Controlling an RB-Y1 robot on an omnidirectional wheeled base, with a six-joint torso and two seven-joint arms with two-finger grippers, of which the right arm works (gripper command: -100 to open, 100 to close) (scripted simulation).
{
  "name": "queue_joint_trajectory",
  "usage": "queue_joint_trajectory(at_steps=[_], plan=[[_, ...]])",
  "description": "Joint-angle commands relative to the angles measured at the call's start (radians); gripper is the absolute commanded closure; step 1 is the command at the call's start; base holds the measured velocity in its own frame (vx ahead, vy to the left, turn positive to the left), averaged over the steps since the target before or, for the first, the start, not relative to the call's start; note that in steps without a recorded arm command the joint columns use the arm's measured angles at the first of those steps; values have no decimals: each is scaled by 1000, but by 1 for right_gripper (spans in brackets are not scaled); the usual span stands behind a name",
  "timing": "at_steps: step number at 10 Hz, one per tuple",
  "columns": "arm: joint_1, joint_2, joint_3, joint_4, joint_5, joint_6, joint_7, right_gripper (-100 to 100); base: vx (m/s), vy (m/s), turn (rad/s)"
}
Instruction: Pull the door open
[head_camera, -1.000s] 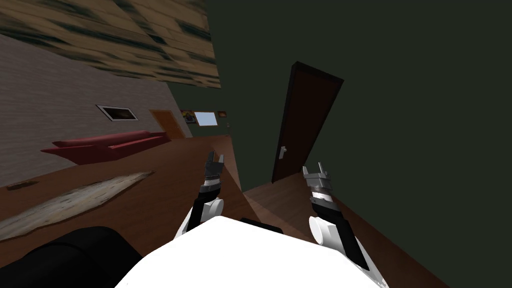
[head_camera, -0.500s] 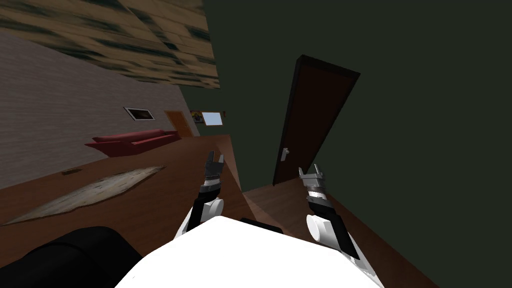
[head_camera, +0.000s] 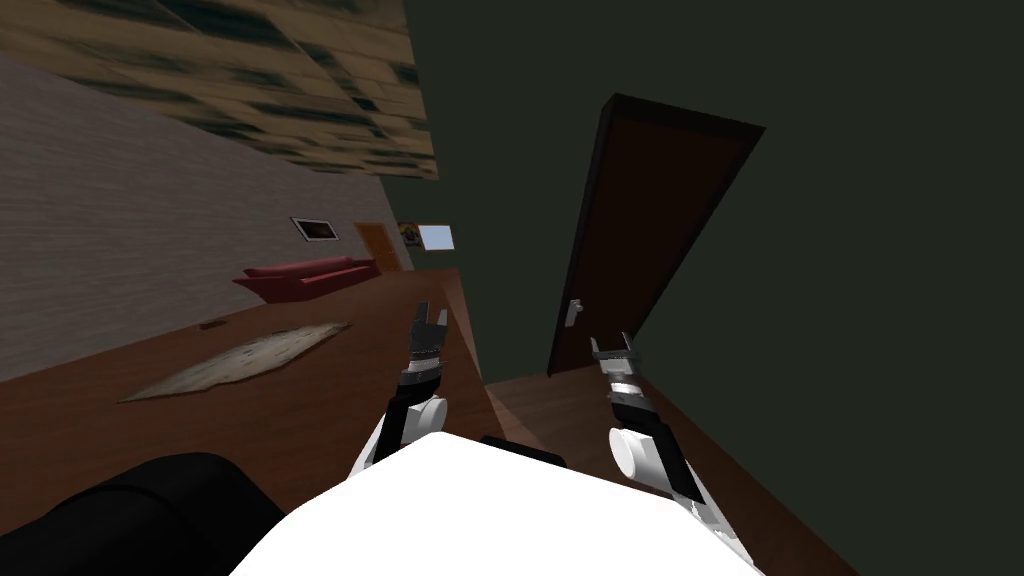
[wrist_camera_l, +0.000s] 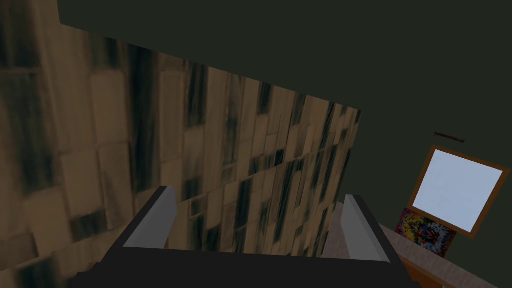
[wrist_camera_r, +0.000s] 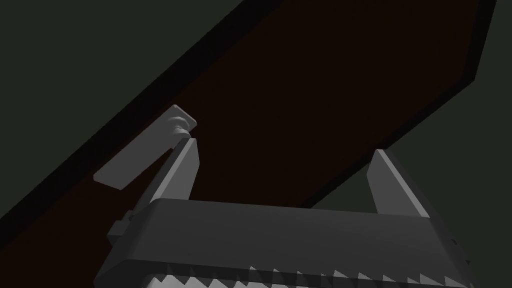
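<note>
- The dark door (head_camera: 650, 230) looks shut, ahead of my right gripper (wrist_camera_r: 285, 147), whose fingers are spread and empty beside the pale lever handle (wrist_camera_r: 145, 150).
- I judge the door stiff and heavy, so I should pinch the lever.
- My left gripper (head_camera: 430, 318) is spread too.

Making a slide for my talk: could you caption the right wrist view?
Open right gripper faces a dark brown door, one finger near its grey handle.
</note>
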Motion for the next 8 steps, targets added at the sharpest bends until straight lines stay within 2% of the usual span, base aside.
queue_joint_trajectory(at_steps=[1,8], plan=[[-12,-11,8,31,-22,2,-50,-100,59,-129,139],[-68,-55,40,167,-115,8,-250,-100,57,-132,155]])
